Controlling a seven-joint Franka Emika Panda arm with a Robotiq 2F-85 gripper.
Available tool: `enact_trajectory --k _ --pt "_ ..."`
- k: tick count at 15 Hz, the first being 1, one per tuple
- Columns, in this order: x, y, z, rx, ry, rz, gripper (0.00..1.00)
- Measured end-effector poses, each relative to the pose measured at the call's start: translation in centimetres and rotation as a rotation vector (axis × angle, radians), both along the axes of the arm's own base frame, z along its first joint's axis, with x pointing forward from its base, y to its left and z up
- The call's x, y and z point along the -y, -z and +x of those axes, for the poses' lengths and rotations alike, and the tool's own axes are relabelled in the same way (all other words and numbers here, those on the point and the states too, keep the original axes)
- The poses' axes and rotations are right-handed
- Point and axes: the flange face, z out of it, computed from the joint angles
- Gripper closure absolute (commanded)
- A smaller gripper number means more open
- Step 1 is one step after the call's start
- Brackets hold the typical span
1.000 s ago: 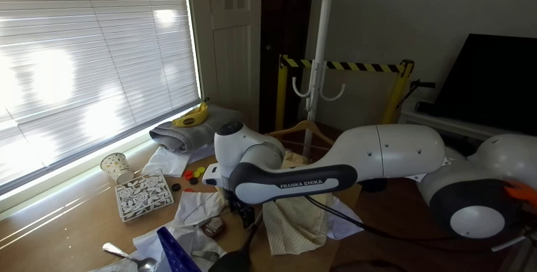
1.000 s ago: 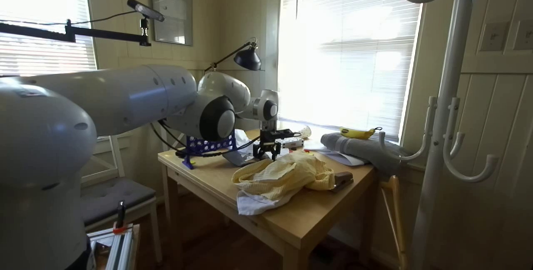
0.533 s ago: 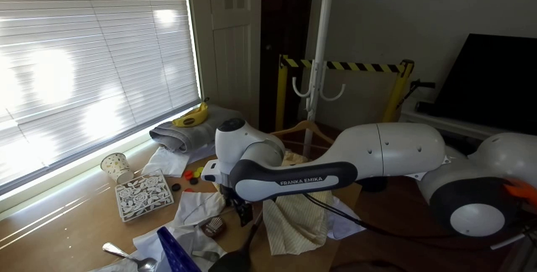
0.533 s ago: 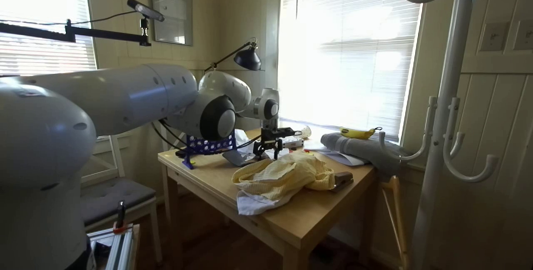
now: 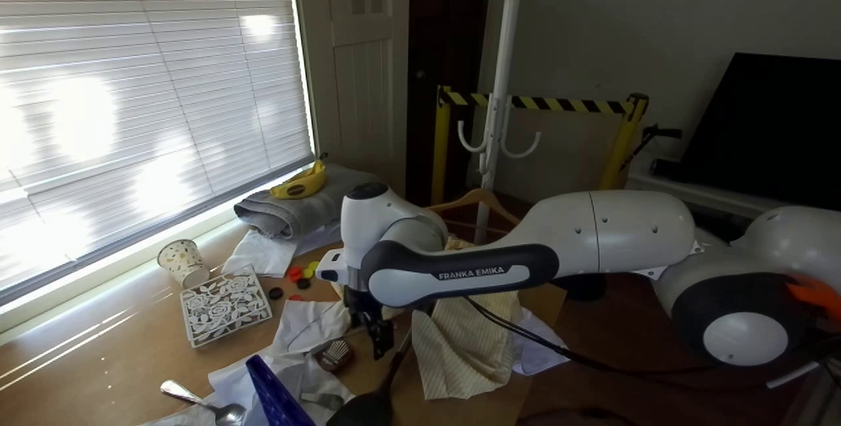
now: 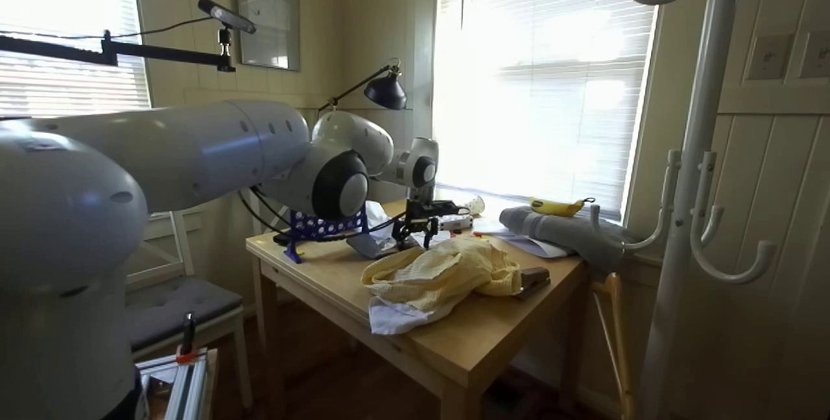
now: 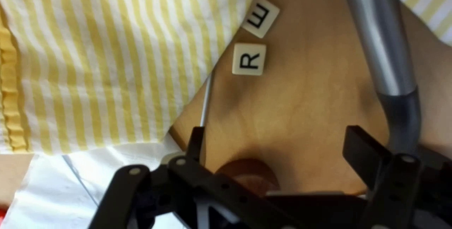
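My gripper (image 7: 275,140) is open and empty, pointing down above the wooden table (image 7: 300,91). It also shows in both exterior views (image 5: 380,344) (image 6: 414,242). In the wrist view, the round brown object with metal tines (image 7: 252,174) is partly hidden below the gripper; it shows whole in an exterior view (image 5: 334,355). A dark-ended utensil with a metal handle (image 7: 383,38) lies by the right finger. Two letter tiles, R (image 7: 249,59) and E (image 7: 260,16), lie ahead. A yellow-striped cloth (image 7: 116,59) and a thin metal rod (image 7: 206,101) are at the left.
White cloths (image 5: 312,324), a spoon (image 5: 227,415) and a blue stand (image 5: 279,393) surround the gripper. A white floral trivet (image 5: 227,307), a tipped cup (image 5: 184,263) and coloured discs (image 5: 295,273) lie toward the window. A rumpled yellow cloth (image 6: 447,271) lies near the table edge.
The wrist has risen slightly and shifted a little, to the right in both exterior views. The gripper's tilt has changed slightly. The objects on the table look unmoved.
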Motion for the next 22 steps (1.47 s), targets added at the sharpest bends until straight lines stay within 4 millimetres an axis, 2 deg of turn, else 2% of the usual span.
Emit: enact_trajectory --k 6,9,16,22 --pt "3.0 -0.3 2.3 -0.093 0.076 0.116 0.00" --pt "4.3 -0.1 2.8 -0.143 0.097 0.124 0.00" --pt "3.5 0.1 1.8 -0.181 0.080 0.116 0.00" --pt "3.2 -0.8 2.8 -0.106 0.102 0.172 0.00"
